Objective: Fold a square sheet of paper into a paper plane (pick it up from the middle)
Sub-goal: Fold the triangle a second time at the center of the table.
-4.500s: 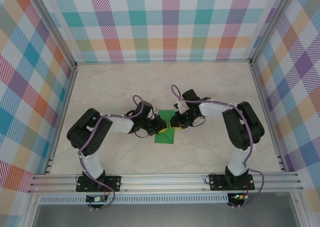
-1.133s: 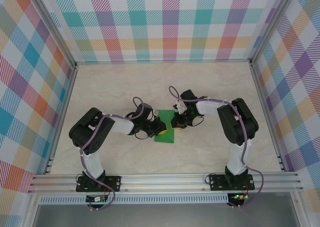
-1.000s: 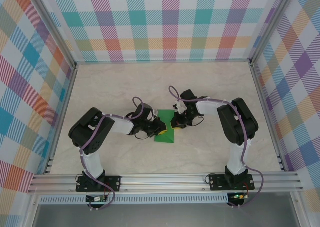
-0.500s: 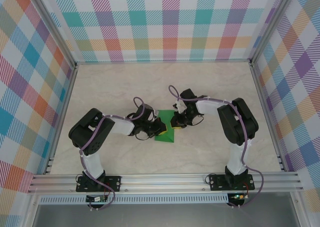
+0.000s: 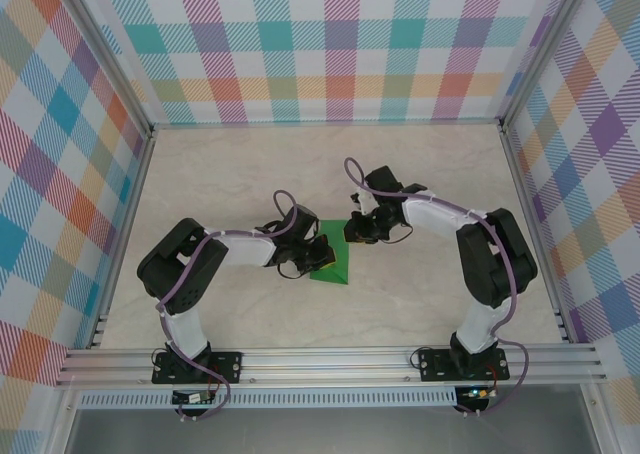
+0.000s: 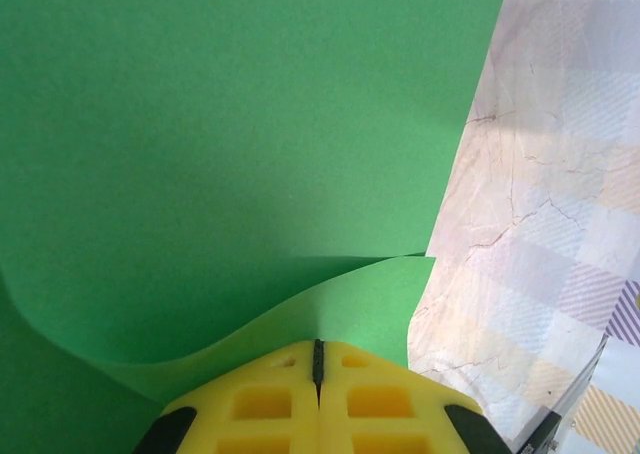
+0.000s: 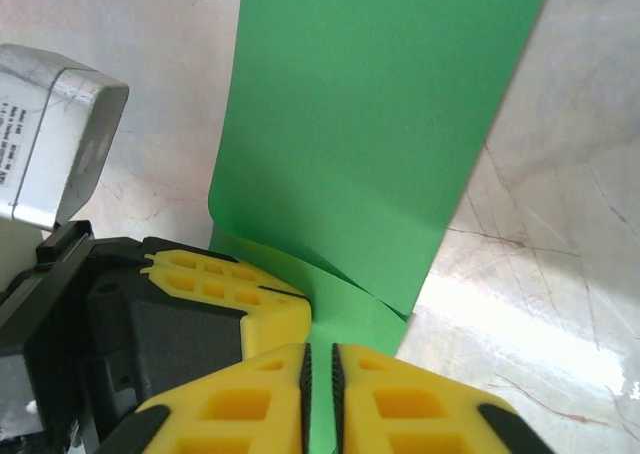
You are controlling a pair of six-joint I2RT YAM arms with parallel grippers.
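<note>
Claws are both at the square sheet of paper (image 5: 335,270) lying between them: left gripper (image 6: 318,346) shut at the paper, right gripper (image 7: 320,354) slightly open above its right side.

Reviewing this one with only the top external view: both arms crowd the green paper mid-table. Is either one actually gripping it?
Observer: From the left wrist view, the left fingers are pressed together, and a raised flap of the green paper runs into their seam.
Operator: And the right?
Observer: From the right wrist view, the right fingers are slightly apart above the paper, pinching nothing. Green shows in the slit between them.
Operator: Is the sheet lying flat?
Observer: No. Near the left fingers one layer curves up off the layer beneath.
</note>
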